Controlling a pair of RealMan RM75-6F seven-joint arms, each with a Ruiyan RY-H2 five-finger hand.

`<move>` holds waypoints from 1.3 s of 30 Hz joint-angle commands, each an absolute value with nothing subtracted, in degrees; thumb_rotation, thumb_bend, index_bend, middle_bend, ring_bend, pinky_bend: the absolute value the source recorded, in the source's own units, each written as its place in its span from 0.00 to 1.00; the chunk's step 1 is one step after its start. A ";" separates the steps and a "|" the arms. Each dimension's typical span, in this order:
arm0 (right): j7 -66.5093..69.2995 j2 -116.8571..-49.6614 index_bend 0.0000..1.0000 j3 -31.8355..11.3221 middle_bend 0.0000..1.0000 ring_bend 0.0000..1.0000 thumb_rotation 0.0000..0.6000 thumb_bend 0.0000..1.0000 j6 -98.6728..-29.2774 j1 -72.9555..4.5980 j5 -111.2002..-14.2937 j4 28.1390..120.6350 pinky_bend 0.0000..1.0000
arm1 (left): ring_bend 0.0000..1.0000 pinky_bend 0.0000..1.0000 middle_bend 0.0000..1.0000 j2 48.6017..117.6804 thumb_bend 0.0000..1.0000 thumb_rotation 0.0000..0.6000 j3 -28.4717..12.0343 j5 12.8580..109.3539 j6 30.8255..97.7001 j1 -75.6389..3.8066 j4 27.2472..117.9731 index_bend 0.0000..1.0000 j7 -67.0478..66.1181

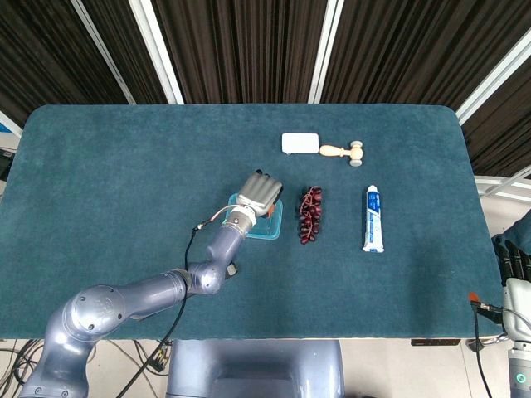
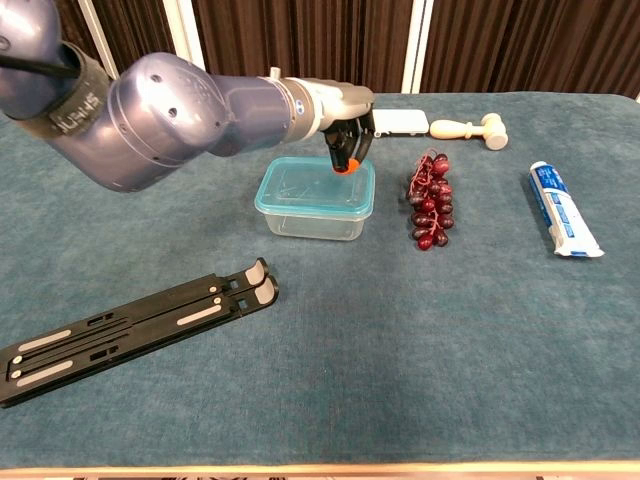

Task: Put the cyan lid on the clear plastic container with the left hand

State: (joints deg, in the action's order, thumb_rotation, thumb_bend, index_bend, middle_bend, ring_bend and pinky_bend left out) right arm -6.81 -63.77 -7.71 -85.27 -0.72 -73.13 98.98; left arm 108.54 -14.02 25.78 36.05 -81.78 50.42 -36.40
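Dark teal felt-covered table (image 1: 108, 166) spans both views. The left arm, a thick silver-blue jointed limb (image 2: 170, 115), reaches in from the near left and crosses over the middle of the table.

Black flat folding stand (image 2: 130, 325) lies near the front left edge, well apart from everything else.

Clear plastic rectangular container (image 2: 310, 220) sits at table centre with the cyan lid (image 2: 290, 195) already lying on its top rim. The left hand (image 2: 345, 130) hangs over the far right corner of the lid, fingers curled downward and drawn together with nothing between them; an orange-tipped fingertip (image 2: 343, 167) touches or nearly touches the lid surface, contact not certain. From the head view the hand (image 1: 259, 194) covers most of the container.

White and blue toothpaste tube (image 2: 563, 210) lies at the right, lengthwise. Bunch of dark red grapes (image 2: 430, 205) lies just beside the container's right side, not touching. Small wooden mallet (image 2: 468, 128) and white flat rectangular box (image 2: 400, 122) rest side by side at the far edge, behind the hand.

The right hand (image 1: 510, 265) shows only as dark fingers at the head view's right edge, off the table; its state cannot be made out.
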 commanded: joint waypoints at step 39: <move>-7.49 -63.81 0.06 -8.14 0.04 0.03 1.00 0.29 -85.28 -0.72 -71.90 99.35 0.00 | 0.30 0.23 0.55 114.21 0.53 1.00 -15.32 24.82 34.08 -83.69 42.88 0.65 -40.74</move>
State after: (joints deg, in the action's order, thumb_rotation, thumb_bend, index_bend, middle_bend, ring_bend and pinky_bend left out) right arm -7.49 -63.82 -8.14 -85.28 -0.72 -71.90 99.35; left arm 114.16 -15.35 24.83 34.11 -83.71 42.92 -40.68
